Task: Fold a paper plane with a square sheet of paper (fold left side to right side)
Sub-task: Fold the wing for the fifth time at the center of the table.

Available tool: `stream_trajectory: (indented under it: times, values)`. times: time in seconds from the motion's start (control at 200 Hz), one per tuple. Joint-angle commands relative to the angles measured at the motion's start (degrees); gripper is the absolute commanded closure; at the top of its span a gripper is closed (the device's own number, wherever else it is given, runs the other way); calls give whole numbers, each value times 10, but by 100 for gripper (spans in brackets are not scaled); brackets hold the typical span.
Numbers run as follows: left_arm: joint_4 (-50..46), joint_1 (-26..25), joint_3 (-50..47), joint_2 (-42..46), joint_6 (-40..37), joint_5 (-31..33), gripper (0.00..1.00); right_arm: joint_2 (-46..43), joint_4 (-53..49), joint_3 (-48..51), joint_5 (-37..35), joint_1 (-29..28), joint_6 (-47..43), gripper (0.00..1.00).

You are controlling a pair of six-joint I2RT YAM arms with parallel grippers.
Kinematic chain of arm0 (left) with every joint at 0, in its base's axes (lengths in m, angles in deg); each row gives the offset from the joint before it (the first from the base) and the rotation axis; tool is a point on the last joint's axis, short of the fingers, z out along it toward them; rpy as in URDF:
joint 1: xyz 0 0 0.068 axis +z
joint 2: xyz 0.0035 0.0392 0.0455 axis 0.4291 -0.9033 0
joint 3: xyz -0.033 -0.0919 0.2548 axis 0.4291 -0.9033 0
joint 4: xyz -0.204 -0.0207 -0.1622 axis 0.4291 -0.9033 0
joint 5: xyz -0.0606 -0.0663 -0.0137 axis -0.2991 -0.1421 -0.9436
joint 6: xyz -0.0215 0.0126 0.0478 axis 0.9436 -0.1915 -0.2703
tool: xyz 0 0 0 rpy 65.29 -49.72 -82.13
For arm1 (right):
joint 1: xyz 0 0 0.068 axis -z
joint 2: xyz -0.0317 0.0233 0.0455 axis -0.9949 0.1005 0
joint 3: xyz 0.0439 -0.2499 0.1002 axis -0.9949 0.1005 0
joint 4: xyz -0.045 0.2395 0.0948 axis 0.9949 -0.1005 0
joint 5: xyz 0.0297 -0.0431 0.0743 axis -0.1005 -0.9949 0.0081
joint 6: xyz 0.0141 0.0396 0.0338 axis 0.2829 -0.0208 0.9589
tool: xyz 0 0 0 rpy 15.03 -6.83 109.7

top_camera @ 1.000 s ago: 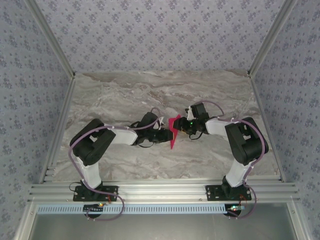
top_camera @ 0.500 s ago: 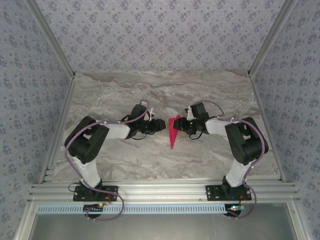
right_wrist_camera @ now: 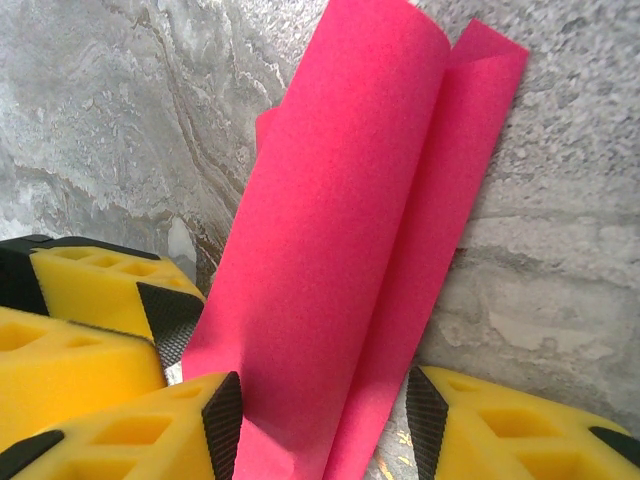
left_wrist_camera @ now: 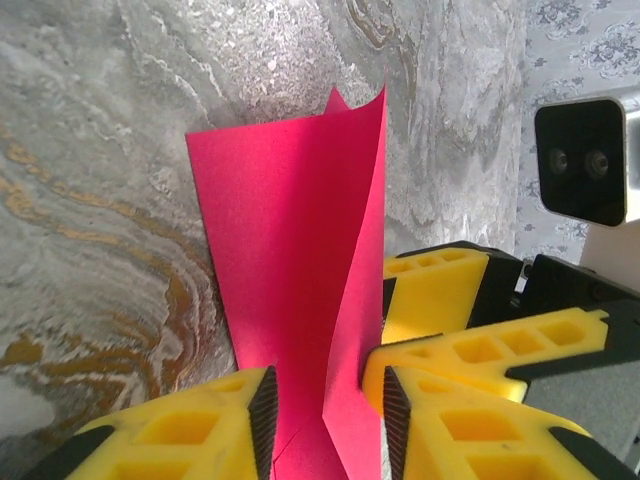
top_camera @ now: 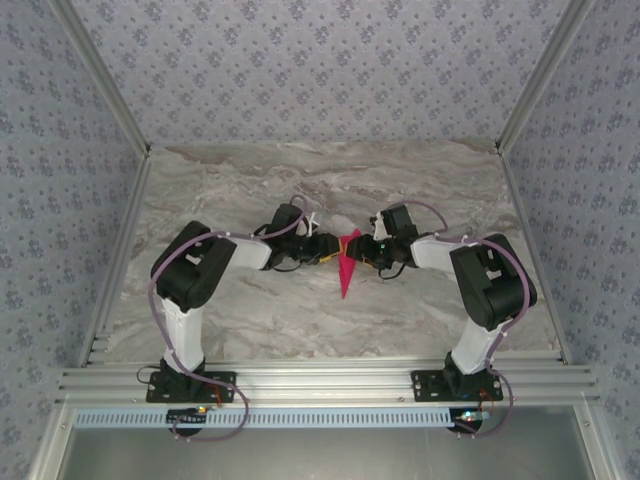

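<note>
As the left arm swings back in after pulling off to its side half a second ago, the left gripper (top_camera: 328, 250) meets the square sheet of paper (top_camera: 345, 272) again at its far end. The right gripper (top_camera: 362, 250) has not budged over that second, and the paper stays mid-table (top_camera: 300, 180) between the two grippers, point toward the bases. That reads as a re-grip by the left side, so the left-to-right fold is not yet pressed flat.

The top view gives only a narrow pink wedge. The left wrist view shows the paper (left_wrist_camera: 290, 230) half folded, one flap standing up on edge. The left gripper (left_wrist_camera: 328, 400) straddles that flap with its jaws apart, and the right gripper's yellow fingers (left_wrist_camera: 440, 290) sit just beside it.

The right wrist view shows the fold as a soft, uncreased loop (right_wrist_camera: 350, 200) running between the right gripper's (right_wrist_camera: 320, 420) pads. One pad touches paper and a sliver of table shows by the other. Whether that is a real pinch is unclear from this angle.
</note>
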Motion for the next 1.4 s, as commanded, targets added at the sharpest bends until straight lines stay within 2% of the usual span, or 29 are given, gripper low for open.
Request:
stream_trajectory:
  times: [0.0, 0.175, 0.28, 0.35, 0.61, 0.774, 0.909, 1.394]
  values:
    - [22, -3, 22, -16, 5, -21, 69, 29, -43, 8, -32, -5, -14, 48]
    - [25, -5, 26, -21, 7, -24, 82, 28, -38, 9, -28, -5, -10, 48]
    - [19, -4, 30, -21, -1, -23, 95, 19, -24, 9, -14, 0, -5, 47]
    - [14, -4, 34, -21, -9, -22, 100, 4, -12, 12, -1, 9, -4, 45]
    - [-17, -4, 56, -29, -49, -21, 100, -33, 28, 9, 61, 58, 17, 36]
    - [-19, -3, 59, -33, -54, -23, 100, -20, 76, 1, 85, 59, 46, 27]
    - [-19, -3, 58, -33, -55, -25, 100, -7, 68, -20, 78, 59, 50, 23]
    - [-18, -3, 56, -30, -55, -25, 100, 43, 34, -67, 58, 46, 52, 21]
